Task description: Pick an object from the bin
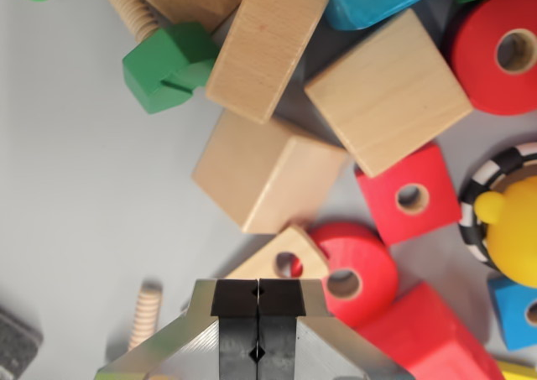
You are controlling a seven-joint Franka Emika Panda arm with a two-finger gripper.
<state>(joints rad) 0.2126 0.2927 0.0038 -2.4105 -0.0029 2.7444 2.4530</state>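
Grey bin floor point(75, 229) is seen w/ toy blocks piled toward upper right: 4 plain wooden blocks point(268, 172), 2 red rings point(357, 271), 1 red holed square point(409, 194), 1 green nut point(168, 65). Gripper point(258, 294) pads are pressed together, nothing held, at bottom centre.

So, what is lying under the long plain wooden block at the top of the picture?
The long plain wooden block leans over the green wooden nut and a plain wooden cube. Grey bin floor shows in the shadowed gap beneath. Anything further under it is covered.
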